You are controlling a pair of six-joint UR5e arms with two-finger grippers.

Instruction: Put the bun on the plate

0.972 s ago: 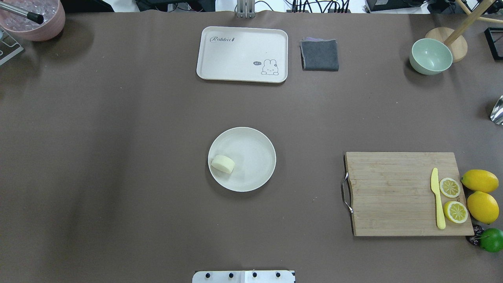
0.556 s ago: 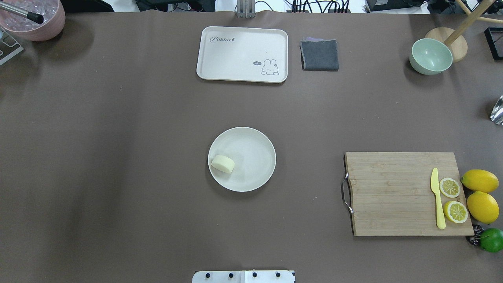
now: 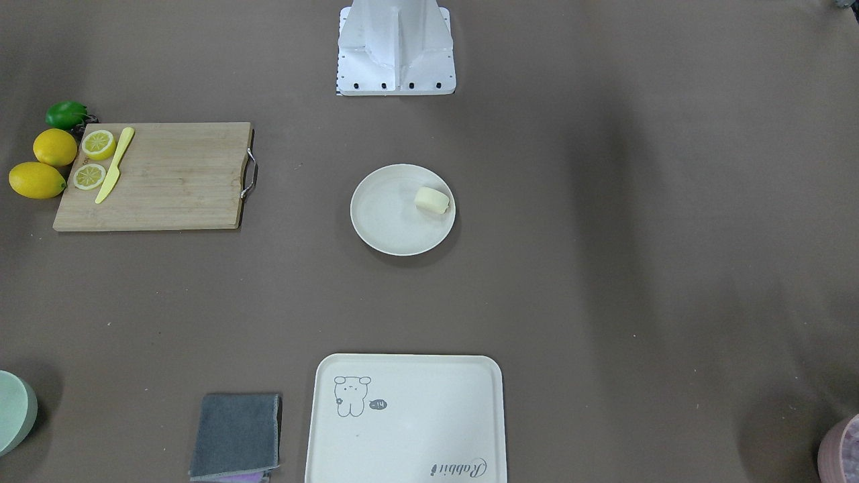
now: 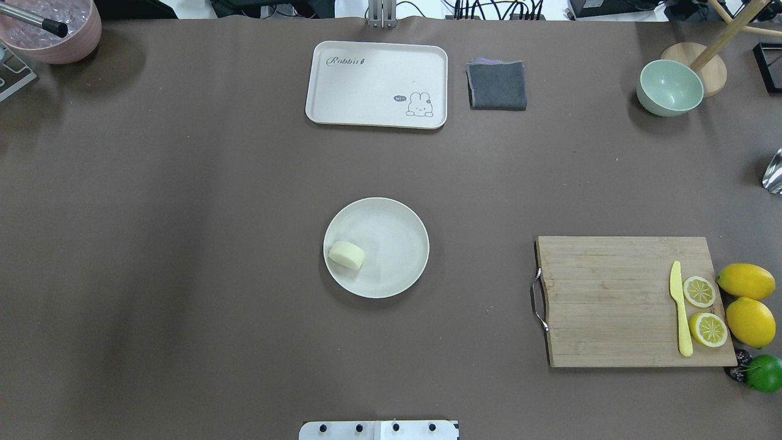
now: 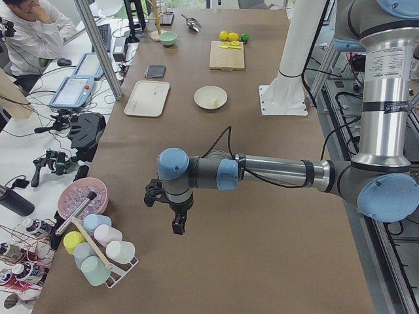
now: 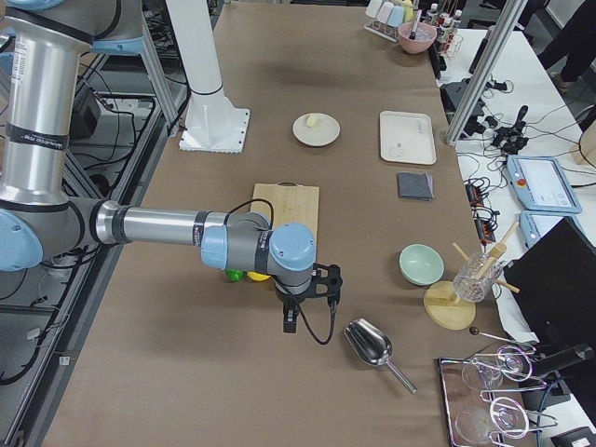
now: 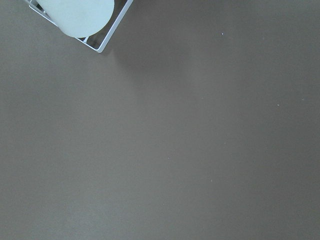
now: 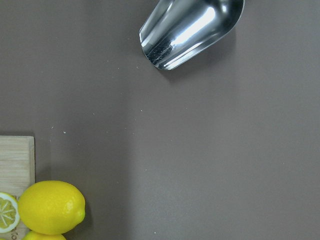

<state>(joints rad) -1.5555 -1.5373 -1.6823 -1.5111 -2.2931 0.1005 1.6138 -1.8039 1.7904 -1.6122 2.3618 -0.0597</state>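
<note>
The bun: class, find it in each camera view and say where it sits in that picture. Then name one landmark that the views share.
Exterior front-facing: the bun is just right of centre, on the right part of the plate.
Overhead exterior: left of centre, on the plate's left part.
Exterior left: small, upper middle.
Exterior right: small, upper middle.
Left wrist-mounted: not in it.
Right wrist-mounted: not in it.
Shared landmark: the plate under it.

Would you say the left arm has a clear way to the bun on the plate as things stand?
Probably yes. The bun lies uncovered on the plate's left part, and only bare table shows between it and the left tool, which hangs toward the table's left end.
</note>
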